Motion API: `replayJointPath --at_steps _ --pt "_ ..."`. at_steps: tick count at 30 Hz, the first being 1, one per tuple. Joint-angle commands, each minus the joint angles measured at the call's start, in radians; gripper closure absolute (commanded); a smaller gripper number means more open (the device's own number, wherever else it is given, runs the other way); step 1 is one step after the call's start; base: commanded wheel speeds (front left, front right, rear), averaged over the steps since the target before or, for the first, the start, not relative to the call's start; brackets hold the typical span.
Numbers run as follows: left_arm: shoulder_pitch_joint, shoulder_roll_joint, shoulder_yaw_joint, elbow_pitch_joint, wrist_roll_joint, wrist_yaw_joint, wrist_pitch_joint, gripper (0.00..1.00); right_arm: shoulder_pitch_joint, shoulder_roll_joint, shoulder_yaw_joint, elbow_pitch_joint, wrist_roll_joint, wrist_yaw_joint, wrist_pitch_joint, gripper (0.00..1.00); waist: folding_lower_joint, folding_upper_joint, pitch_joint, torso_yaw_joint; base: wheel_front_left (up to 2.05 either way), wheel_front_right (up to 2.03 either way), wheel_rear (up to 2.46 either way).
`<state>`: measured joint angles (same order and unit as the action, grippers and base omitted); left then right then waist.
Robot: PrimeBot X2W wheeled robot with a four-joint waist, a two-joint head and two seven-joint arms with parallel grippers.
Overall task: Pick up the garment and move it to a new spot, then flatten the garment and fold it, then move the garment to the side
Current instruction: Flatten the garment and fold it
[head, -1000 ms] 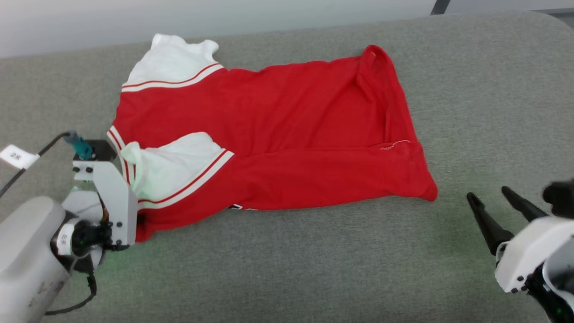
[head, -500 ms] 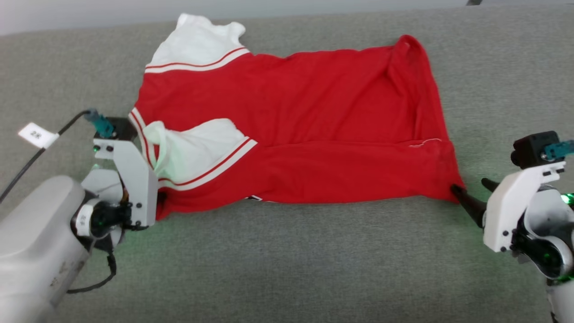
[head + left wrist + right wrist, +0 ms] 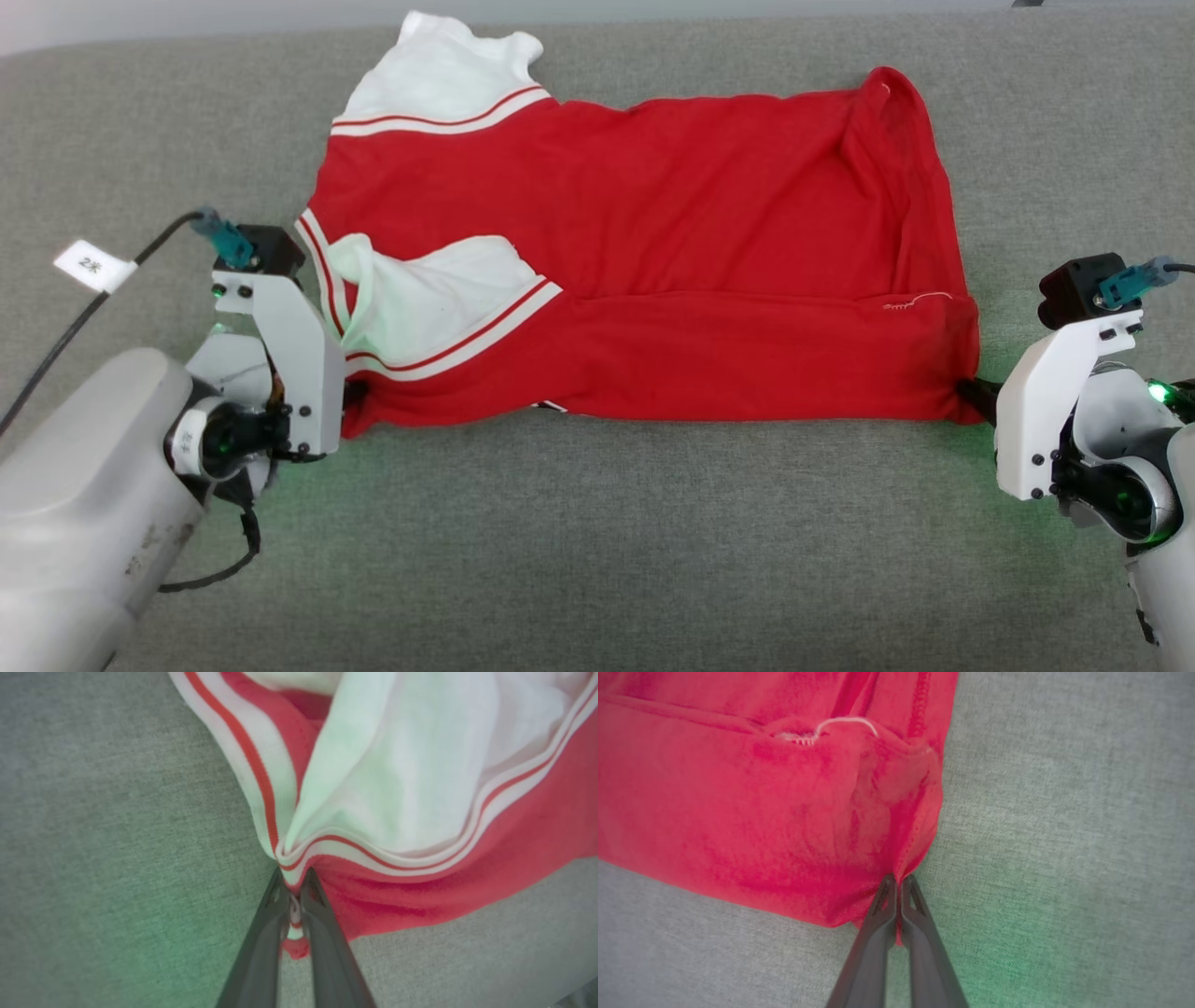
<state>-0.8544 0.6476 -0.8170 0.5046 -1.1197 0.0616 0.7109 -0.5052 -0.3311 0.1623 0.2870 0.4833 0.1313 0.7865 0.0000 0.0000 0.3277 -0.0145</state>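
The shirt lies mid-cushion, its long axis running left to right. Its near edge is strung between the two arms. The left gripper is pinched on the sleeve-end corner and the right gripper on the hem corner. The rest lies beyond both, toward the far edge.

Right claw tight on a corner of the red garment, grey fabric surface beneath.
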Motion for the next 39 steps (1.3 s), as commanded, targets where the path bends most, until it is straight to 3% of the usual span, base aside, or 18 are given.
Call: replayJointPath --at_steps 1,9,18,25,32,39 --pt "0.014 -0.002 -0.009 0.023 0.0 0.003 -0.004 1.0 -0.003 -0.002 0.006 0.015 -0.001 -0.001 -0.001 1.0 0.0 0.0 -0.003 0.001 0.0 0.0 0.0" --pt "0.02 0.007 -0.008 0.014 -0.015 0.004 0.02 1.0 -0.005 -0.035 0.022 0.001 0.025 -0.001 0.005 1.0 0.0 0.0 -0.033 0.005 0.0 0.0 0.0" --pt "0.046 0.037 -0.012 -0.054 -0.029 0.048 0.067 1.0 0.033 -0.086 0.06 -0.055 0.06 -0.001 0.065 1.0 0.0 0.0 -0.081 0.014 0.0 0.0 0.0" --pt "0.075 0.08 -0.014 -0.148 -0.039 0.106 0.112 1.0 0.077 -0.129 0.069 -0.122 0.098 -0.001 0.139 1.0 0.0 0.0 -0.106 0.022 0.0 0.0 0.0" --pt "0.123 0.141 -0.02 -0.269 -0.057 0.203 0.189 1.0 0.143 -0.17 0.044 -0.187 0.124 -0.001 0.227 1.0 0.0 0.0 -0.114 0.026 0.0 0.0 0.0" --pt "0.18 0.183 -0.02 -0.368 -0.071 0.267 0.206 1.0 0.201 -0.169 -0.001 -0.234 0.12 -0.001 0.262 1.0 0.0 0.0 -0.103 0.024 0.0 0.0 0.0"
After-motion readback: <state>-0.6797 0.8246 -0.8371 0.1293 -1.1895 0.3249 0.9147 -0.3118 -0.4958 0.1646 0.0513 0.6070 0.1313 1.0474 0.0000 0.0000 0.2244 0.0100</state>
